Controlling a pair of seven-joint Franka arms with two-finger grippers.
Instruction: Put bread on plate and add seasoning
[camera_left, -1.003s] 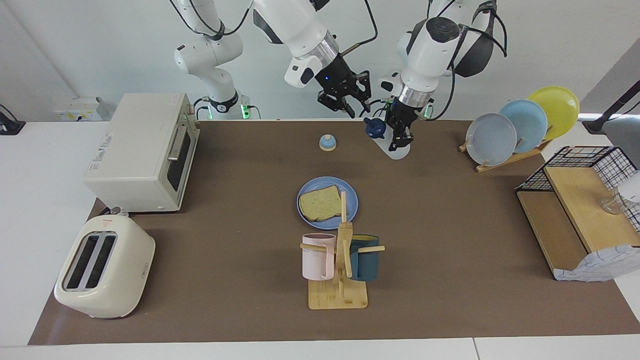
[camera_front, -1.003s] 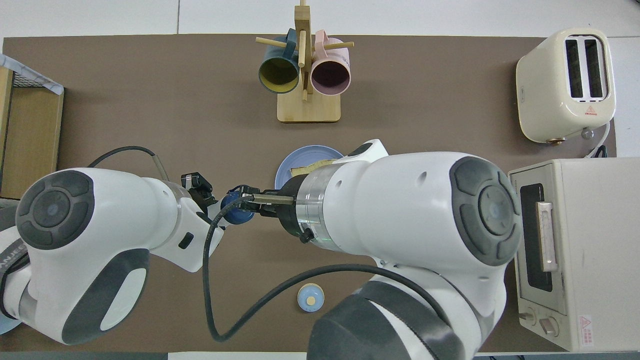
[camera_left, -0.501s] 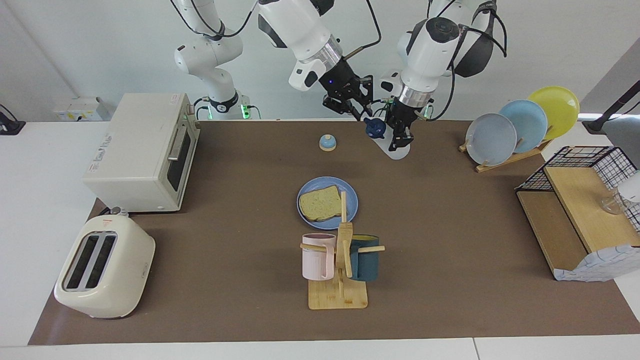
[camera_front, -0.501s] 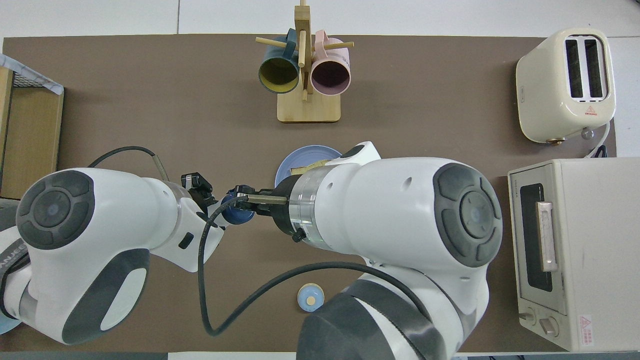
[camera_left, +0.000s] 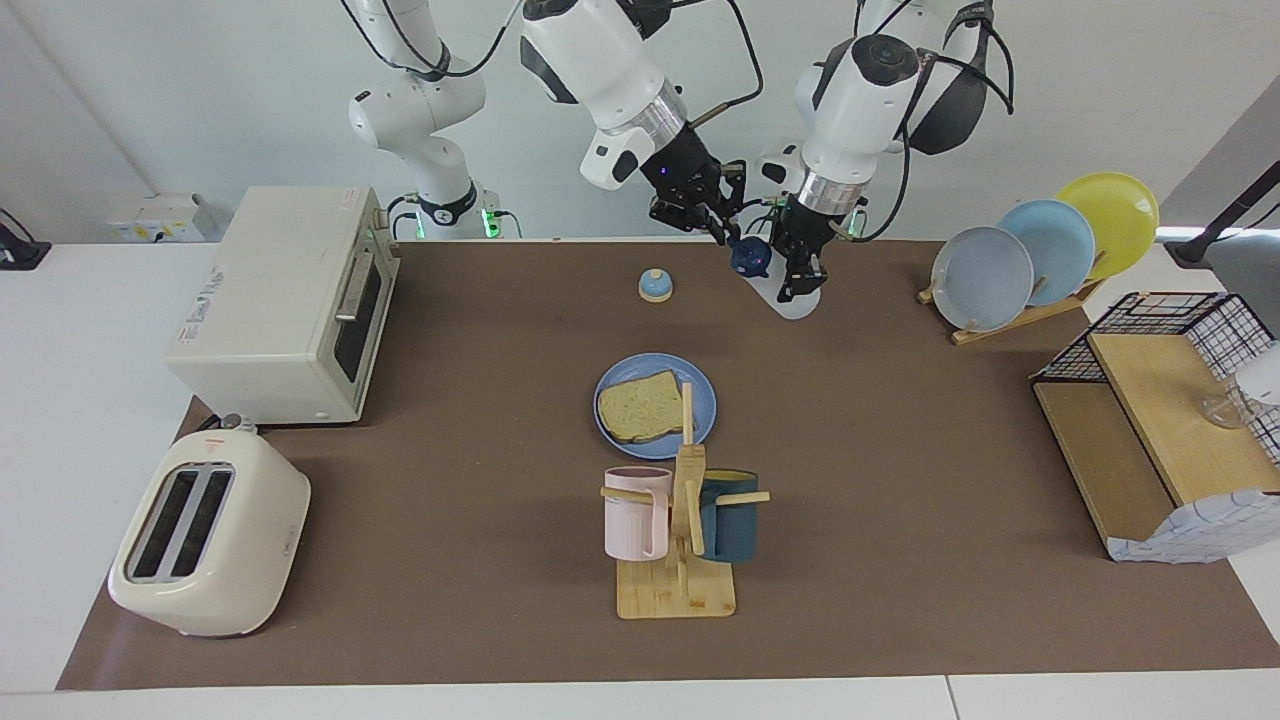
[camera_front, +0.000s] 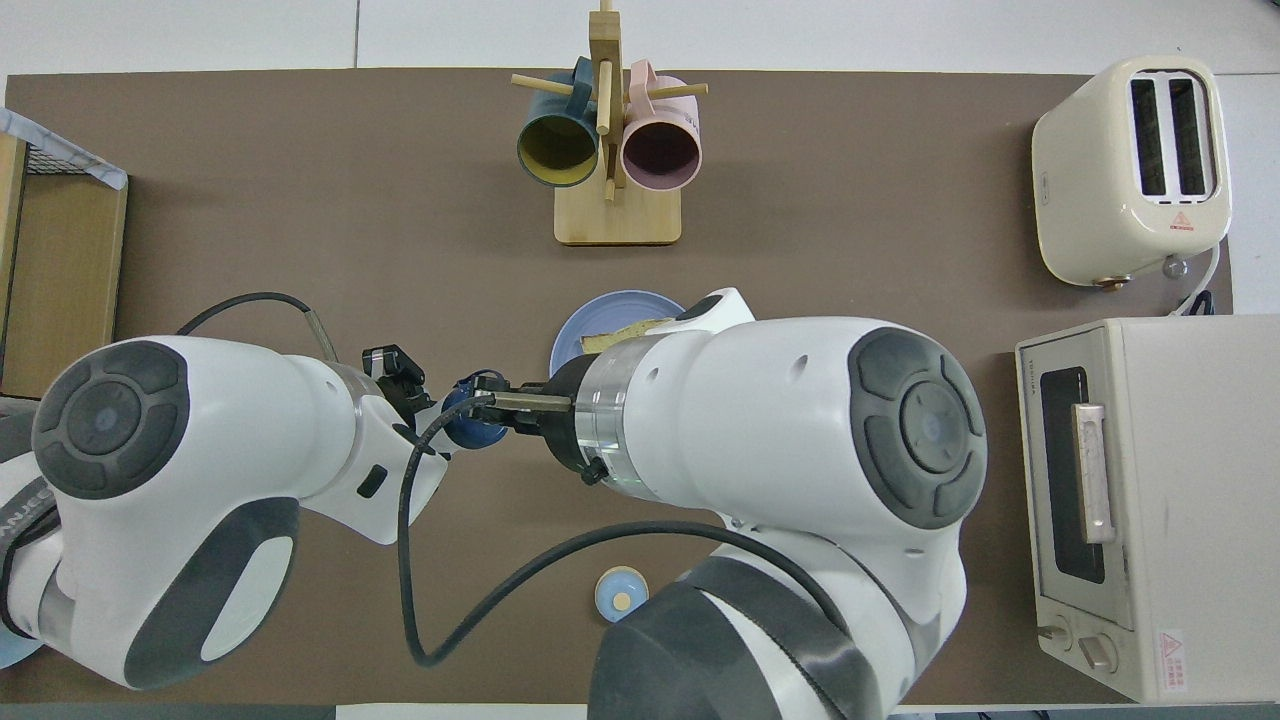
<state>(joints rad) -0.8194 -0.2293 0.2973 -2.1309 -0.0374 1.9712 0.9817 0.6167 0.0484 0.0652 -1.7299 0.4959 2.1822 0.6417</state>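
Two arms worked close together at the robots' edge of the brown mat (camera_left: 900, 480). Going across the facing view from its left, a cream toaster (camera_left: 205, 530) and a boxy white toaster oven (camera_left: 285, 300) stood at the right arm's end of the table. A small blue-domed bell (camera_left: 655, 285) sat near the robots' edge. The blue plate (camera_left: 700, 395) lay at the middle of the mat with the slice of bread (camera_left: 640, 405) flat on it. Farther from the robots than the plate stood a wooden mug rack (camera_left: 680, 560) with a pink mug (camera_left: 635, 512) and a dark teal mug (camera_left: 730, 515) hung on it.

The right gripper (camera_left: 715, 222) was up in the air just beside the bottle's dark cap, its fingers slightly parted; I could not tell whether they touched the cap. The seasoning bottle (camera_left: 790, 295) was held tilted above the mat, cap toward the right arm's end, with its pale body low. The left gripper (camera_left: 797, 272) was clamped on that pale body, fingers closed against its sides. In the overhead view the blue cap (camera_front: 470, 422) showed between the two wrists, and the plate's rim (camera_front: 570, 335) peeked out from under the right arm.

Toward the left arm's end stood a wooden rack with three upright plates (camera_left: 1040, 250), then a wooden shelf with a wire basket (camera_left: 1160, 400).
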